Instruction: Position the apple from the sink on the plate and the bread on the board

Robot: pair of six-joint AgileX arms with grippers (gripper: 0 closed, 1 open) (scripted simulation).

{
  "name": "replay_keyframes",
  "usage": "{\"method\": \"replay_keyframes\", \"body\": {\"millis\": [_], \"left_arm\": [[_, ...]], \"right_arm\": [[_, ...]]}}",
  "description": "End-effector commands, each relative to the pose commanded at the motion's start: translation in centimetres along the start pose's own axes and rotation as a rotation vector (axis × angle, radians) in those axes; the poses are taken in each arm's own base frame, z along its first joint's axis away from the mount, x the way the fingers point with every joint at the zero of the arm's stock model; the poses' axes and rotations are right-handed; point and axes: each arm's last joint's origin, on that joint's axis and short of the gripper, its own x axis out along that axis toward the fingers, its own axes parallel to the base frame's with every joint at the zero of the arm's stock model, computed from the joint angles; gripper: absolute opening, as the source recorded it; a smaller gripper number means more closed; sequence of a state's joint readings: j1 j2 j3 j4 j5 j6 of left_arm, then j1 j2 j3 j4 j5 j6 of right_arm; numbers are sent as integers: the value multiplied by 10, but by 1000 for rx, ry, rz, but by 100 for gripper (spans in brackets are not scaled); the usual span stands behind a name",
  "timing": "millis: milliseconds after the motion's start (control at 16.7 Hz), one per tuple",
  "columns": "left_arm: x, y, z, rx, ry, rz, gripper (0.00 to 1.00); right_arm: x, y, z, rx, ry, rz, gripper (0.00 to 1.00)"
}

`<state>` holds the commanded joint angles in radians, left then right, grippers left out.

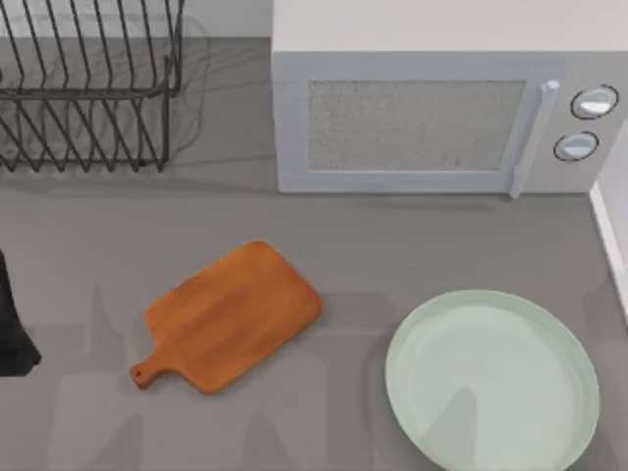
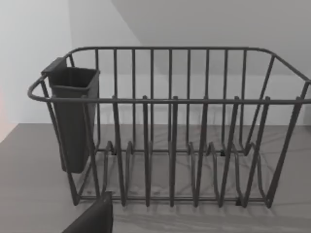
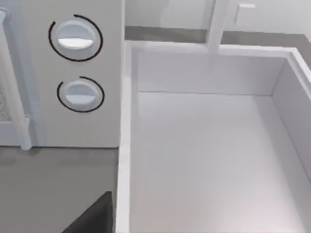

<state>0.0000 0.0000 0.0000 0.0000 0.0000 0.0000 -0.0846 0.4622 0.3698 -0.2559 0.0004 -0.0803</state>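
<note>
Honestly, sink (image 3: 209,160) sits at the table's right edge, nearer my right arm; can't tell either arm's fingers.

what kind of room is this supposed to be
Most likely a kitchen counter, in a rendered scene. A microwave stands at the back beside a wire dish rack, a white sink sits next to the microwave, and a cutting board and plate lie on the grey counter.

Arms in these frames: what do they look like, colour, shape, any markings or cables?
Little shows. The left arm is a matte black, smooth-sided shape at the top view's left edge, with no markings or cables on what shows. Each wrist view has a dark charcoal wedge with a flat angled face at its bottom edge, left and right, apparently part of that hand.
</note>
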Motion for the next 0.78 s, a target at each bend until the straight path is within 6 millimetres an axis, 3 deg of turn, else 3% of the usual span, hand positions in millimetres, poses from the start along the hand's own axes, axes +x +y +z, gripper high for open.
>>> {"method": "replay_keyframes", "body": {"millis": [180,420,600,780], "left_arm": [[0,0,0,0,0,0,100],[0,0,0,0,0,0,100],[0,0,0,0,0,0,100],[0,0,0,0,0,0,100]], "right_arm": [[27,-10,33,-25,235,-19,100],[89,-32,61,-41,573,-17,100],[145,-51,61,-36,814,7,100],[195,-70,46,-21,1014,43,100]]}}
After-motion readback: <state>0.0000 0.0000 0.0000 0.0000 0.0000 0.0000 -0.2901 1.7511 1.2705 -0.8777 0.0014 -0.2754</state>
